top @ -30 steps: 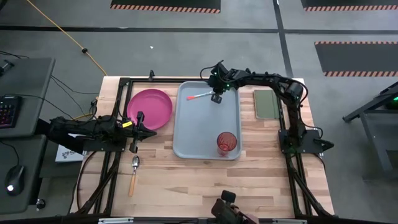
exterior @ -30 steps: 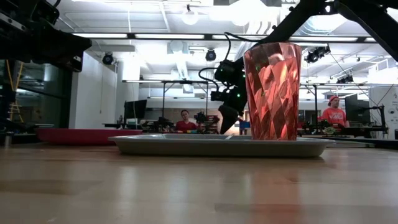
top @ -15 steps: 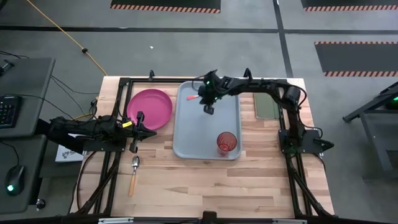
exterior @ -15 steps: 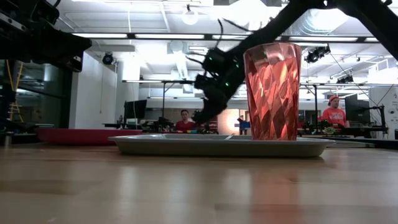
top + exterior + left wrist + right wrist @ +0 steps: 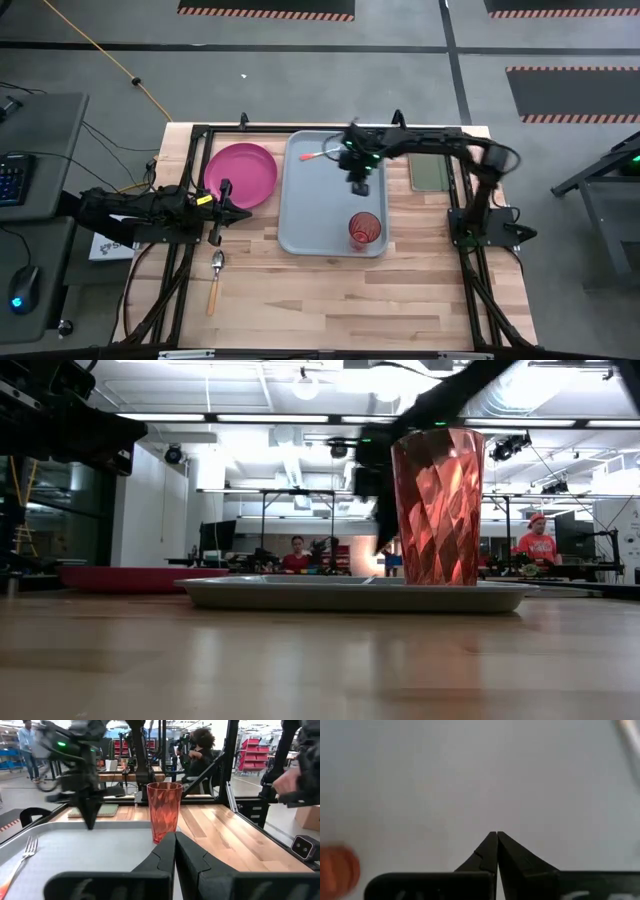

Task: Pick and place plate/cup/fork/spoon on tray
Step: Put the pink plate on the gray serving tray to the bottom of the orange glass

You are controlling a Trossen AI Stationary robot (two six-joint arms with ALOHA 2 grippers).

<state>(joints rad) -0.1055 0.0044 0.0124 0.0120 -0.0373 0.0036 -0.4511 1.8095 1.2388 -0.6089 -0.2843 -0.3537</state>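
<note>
The right gripper (image 5: 361, 186) hangs over the middle of the tray (image 5: 305, 215), fingers pressed together and holding nothing. In the high view, the fork (image 5: 321, 155) lies on the tray at about ten o'clock from it, near the far left corner, apart from the claw. The cup (image 5: 365, 231) stands upright on the tray at six o'clock. Farther out at nine o'clock, the plate (image 5: 240, 175) sits on the table beside the tray. The left gripper (image 5: 243, 214), also pressed together, waits just below the plate, with the spoon (image 5: 215, 278) at its seven o'clock.
</note>
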